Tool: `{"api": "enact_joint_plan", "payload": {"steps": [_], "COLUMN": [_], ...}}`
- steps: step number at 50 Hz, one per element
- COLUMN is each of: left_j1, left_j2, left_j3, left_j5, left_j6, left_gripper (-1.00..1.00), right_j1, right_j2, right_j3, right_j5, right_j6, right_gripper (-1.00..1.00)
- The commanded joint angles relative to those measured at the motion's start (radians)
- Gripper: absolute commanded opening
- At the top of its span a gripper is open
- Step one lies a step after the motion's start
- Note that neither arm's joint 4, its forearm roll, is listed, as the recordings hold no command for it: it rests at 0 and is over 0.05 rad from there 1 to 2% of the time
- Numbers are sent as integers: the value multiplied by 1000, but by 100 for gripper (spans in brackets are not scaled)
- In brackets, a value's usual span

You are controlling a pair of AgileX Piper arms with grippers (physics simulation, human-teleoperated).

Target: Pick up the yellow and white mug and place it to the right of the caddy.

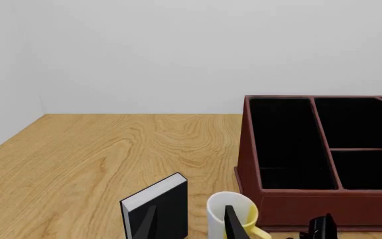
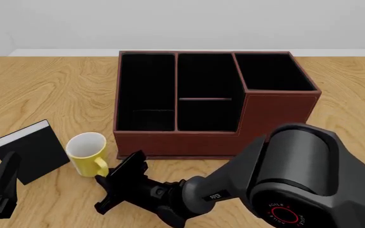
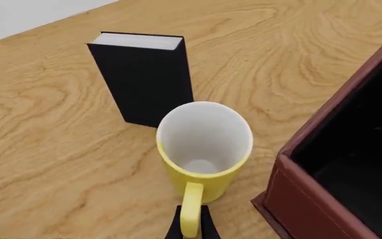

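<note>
Wood-grain table ran back to a pale wall. On it the caddy sat mid-table, and the yellow and white mug stood upright just off its front left corner, a black book close on the mug's other side. I had the right gripper at the mug, its fingers pinched narrow on the yellow handle. My left gripper sat low by the book, fingers spread apart and holding nothing.
</note>
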Motion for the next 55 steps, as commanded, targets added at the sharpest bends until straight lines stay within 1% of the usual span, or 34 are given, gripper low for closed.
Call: {"api": "enact_joint_plan", "payload": {"steps": [1, 3, 6, 9, 11, 13, 15, 17, 18, 20, 22, 26, 27, 28, 30, 35, 36, 37, 40, 41, 43, 45, 46, 47, 49, 50, 53, 55], "left_j1": [0, 0, 0, 0, 0, 0, 0, 0, 0, 0, 0, 0, 0, 0, 0, 0, 0, 0, 0, 0, 0, 0, 0, 0, 0, 0, 0, 0], "left_j2": [0, 0, 0, 0, 0, 0, 0, 0, 0, 0, 0, 0, 0, 0, 0, 0, 0, 0, 0, 0, 0, 0, 0, 0, 0, 0, 0, 0], "left_j3": [0, 0, 0, 0, 0, 0, 0, 0, 0, 0, 0, 0, 0, 0, 0, 0, 0, 0, 0, 0, 0, 0, 0, 0, 0, 0, 0, 0], "left_j5": [0, 0, 0, 0, 0, 0, 0, 0, 0, 0, 0, 0, 0, 0, 0, 0, 0, 0, 0, 0, 0, 0, 0, 0, 0, 0, 0, 0], "left_j6": [0, 0, 0, 0, 0, 0, 0, 0, 0, 0, 0, 0, 0, 0, 0, 0, 0, 0, 0, 0, 0, 0, 0, 0, 0, 0, 0, 0], "left_gripper": [100, 100, 100, 100, 100, 100, 100, 100, 100, 100, 100, 100, 100, 100, 100, 100, 100, 100, 100, 100, 100, 100, 100, 100, 100, 100, 100, 100], "right_j1": [21, 21, 17, 15, 15, 10, 7, 4, 0, -4, -11, -31, -32, -32, -35, -38, -46, -55, -58, -59, -58, -58, -58, -49, -43, -24, -4, -12], "right_j2": [28, 16, 8, -5, -9, 4, -10, -20, -16, -24, -31, -52, -63, -63, -71, -80, -88, -101, -117, -122, -135, -148, -148, -167, -169, -183, -203, -204], "right_j3": [13, 17, 20, 18, 21, -4, 8, 12, 2, 6, 5, 18, 26, 26, 27, 28, 29, 34, 45, 44, 53, 56, 56, 75, 73, 95, 111, 104], "right_j5": [30, 35, 36, 58, 54, 93, 80, 80, 95, 90, 96, 77, 71, 71, 75, 82, 83, 78, 70, 76, 70, 73, 73, 58, 67, 48, 50, 58], "right_j6": [-20, -38, -50, -92, -90, -137, -128, -135, -158, -155, -177, -187, -198, -198, -221, -239, -259, -267, -275, -297, -308, -351, -351, -365, -361, -382, -399, -399], "right_gripper": [-100, -100, -100, -100, -100, -100, -100, -100, -100, -100, -100, -100, -100, -100, -100, -100, -100, -100, -100, -100, -100, -100, -100, -100, -100, -100, -100, -100]}}
